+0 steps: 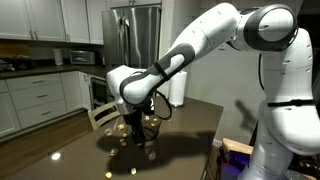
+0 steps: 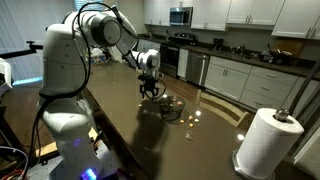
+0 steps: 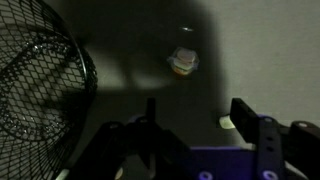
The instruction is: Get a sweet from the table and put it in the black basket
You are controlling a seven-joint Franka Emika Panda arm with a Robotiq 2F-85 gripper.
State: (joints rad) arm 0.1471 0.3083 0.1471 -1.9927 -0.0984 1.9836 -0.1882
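Over the table (image 1: 190, 122), in an exterior view, the gripper (image 1: 143, 118) is hanging above the glossy dark-brown top; we are seeing bare surface running to its near edge. In an exterior view, the black basket (image 2: 172, 108), round wire mesh, is sitting just beside the gripper, a paper towel roll (image 2: 264, 140) standing well apart, white cabinets (image 2: 250, 12) lining the room. At the wrist view, we are finding the jaws wide open, gripping nothing; a sweet (image 3: 182, 62) is lying ahead, apart from the basket.
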